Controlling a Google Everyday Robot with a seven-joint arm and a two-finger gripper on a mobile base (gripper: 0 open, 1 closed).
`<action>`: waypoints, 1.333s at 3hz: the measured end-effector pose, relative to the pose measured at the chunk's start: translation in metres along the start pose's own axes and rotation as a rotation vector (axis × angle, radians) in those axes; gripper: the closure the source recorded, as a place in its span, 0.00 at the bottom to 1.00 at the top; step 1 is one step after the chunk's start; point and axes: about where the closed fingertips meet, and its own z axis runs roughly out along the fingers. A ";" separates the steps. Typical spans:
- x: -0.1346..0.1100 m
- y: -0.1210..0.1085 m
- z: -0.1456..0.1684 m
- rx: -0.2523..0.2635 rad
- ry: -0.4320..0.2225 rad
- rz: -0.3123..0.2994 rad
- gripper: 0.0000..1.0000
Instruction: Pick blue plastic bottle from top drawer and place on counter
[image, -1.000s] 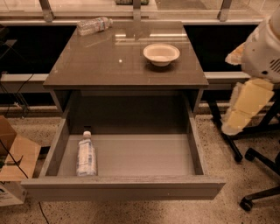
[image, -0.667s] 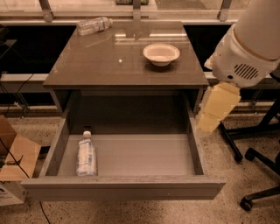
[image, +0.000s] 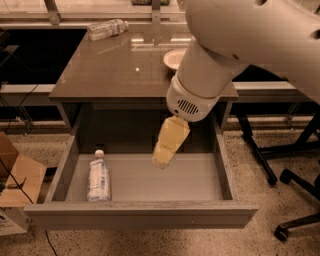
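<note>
Blue plastic bottle lies front-to-back in top drawer, cap rearward; tool hovers mid-drawer, state unclear.

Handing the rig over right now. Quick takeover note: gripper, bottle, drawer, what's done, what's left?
Gripper: hangs over the middle of the top drawer, holding nothing, well to the right of the bottle and not touching it.
Blue plastic bottle: lies at the left side of the drawer floor, cap toward the back.
Drawer: pulled fully open.
Counter: holds a clear bottle at the back left and a white bowl, partly hidden by the arm.
Done: drawer open, arm over the drawer.
Left: reach left, grasp the bottle, lift it, set it on the counter.
</note>
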 end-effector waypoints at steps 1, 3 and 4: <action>-0.002 -0.001 0.002 0.000 -0.003 0.002 0.00; -0.025 -0.007 0.056 -0.028 0.065 0.026 0.00; -0.046 -0.013 0.104 -0.065 0.086 0.062 0.00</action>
